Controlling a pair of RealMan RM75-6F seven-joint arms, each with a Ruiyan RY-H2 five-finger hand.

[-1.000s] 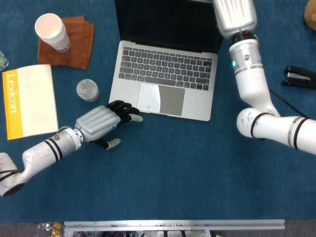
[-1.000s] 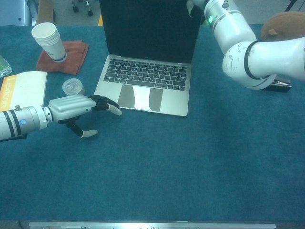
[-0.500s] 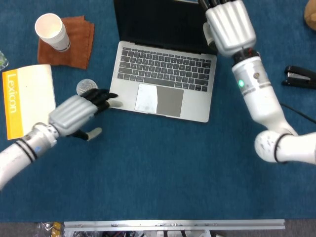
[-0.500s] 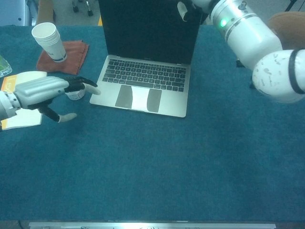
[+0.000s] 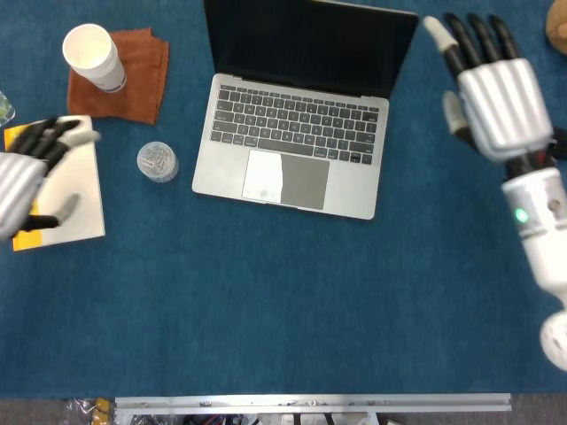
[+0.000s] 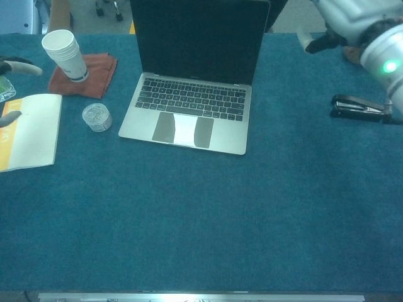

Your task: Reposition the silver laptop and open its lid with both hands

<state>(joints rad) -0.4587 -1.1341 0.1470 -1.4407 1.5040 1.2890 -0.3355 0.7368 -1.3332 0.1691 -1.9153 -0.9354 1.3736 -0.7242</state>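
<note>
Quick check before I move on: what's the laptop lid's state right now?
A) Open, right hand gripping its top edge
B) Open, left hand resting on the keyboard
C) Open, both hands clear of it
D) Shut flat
C: the laptop stands open with its keyboard showing, the left hand over by the book and the right hand off to the lid's side, touching nothing.

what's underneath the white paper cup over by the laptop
The paper cup stands on a rust-brown cloth, which lies flat on the blue table. Whatever part of the cloth sits directly under the cup's base is covered.
</note>
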